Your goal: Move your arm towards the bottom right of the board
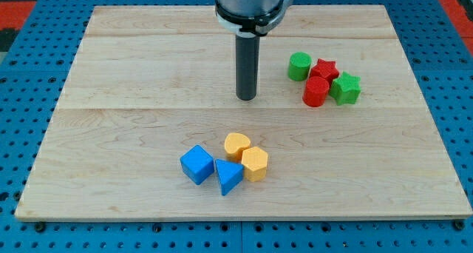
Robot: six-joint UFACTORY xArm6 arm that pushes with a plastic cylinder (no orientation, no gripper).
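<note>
So we've got the big wooden board (133, 61) filling most of the view, pale planks sitting on a blue pegboard base (18, 231) that shows around the edges. Next biggest is our arm (248, 3), coming in from the far edge, a chunky silver and black collar with the dark rod hanging straight down from it. No gripper on this rig, so nothing is being clenched or released, it's just a plain rod. My tip (247, 98) rests on the board a bit right of centre, in the far half, touching none of the blocks.

Then the blocks, 2 clusters. On the right, level with the tip and well apart from it, 4 are bunched together: a green cylinder (299, 65), a red star (324, 69), a red cylinder (316, 92) and a green star (346, 88), all touching or just about.

Nearer to us and left of the tip, another 4 are huddled: a blue cube (196, 164), a blue triangle (228, 177), a yellow heart (236, 144) and a yellow hexagon (255, 163).

The board's near right corner (443, 201) sits well away from the tip, past the red and green bunch.
</note>
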